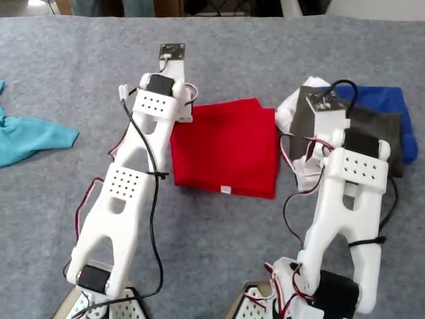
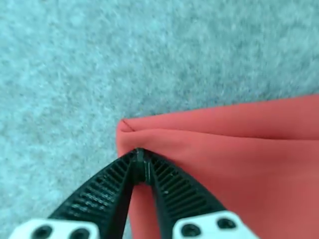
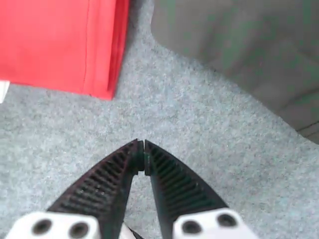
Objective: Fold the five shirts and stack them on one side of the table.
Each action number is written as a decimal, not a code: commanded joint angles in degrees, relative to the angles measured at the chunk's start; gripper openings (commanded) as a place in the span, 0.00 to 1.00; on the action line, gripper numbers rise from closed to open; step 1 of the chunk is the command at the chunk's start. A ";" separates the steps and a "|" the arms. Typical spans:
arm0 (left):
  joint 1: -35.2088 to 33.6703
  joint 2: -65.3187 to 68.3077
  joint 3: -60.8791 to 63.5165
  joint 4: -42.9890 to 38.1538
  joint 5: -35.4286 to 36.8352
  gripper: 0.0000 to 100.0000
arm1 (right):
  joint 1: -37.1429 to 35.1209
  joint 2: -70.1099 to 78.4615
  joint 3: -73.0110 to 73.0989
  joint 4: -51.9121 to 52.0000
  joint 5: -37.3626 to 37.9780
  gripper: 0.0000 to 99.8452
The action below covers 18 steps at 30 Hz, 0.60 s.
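L gripper (image 2: 140, 162): jaws closed tight, tips right on the edge of the red shirt (image 2: 239, 164) near one corner, where a fold line runs. Can't tell if any cloth is actually pinched btw the tips. The red shirt lies folded mid-table (image 2: 99, 59), a flat rectangle w/ layers stacked at that edge.

R gripper (image 3: 141, 152): also closed, holding nothing, over bare table btw the red shirt and the dark shirt (image 3: 239, 45).

The step looks like dragging the red shirt a little to the left, away from the pile by the table's right edge. Doing it well, imo:
- Make sure you bite all layers at that corner, not just the top one, or the fold prob opens on the drag.
- Open R and take the near-side edge, so both ends travel together.
- Keep it low and flat; leave it square on the table.

Hard to make out:
- The R arm covers much of the pile, so the order of dark, blue shirt (image 1: 385, 100) and white shirt (image 1: 292, 106) is unclear. The white one looks bunched, maybe not folded.
- The teal shirt (image 1: 33, 136) at the left edge is cut off; it seems unfolded.
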<state>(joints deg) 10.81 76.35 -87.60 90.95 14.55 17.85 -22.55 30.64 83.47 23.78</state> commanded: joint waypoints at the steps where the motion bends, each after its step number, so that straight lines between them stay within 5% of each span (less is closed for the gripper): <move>1: -2.86 0.44 -2.33 -0.79 0.00 0.03 | 0.79 -2.07 -2.59 -0.26 0.79 0.02; 10: -9.10 0.09 -2.51 -2.55 0.09 0.03 | -0.53 -1.98 -2.42 -2.11 0.79 0.02; 18: -7.52 0.00 -6.37 -0.18 0.00 0.03 | -5.54 -1.98 -2.51 -2.46 0.26 0.02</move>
<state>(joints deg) 3.08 77.32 -89.36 89.45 14.64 15.21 -22.55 30.64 81.80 23.69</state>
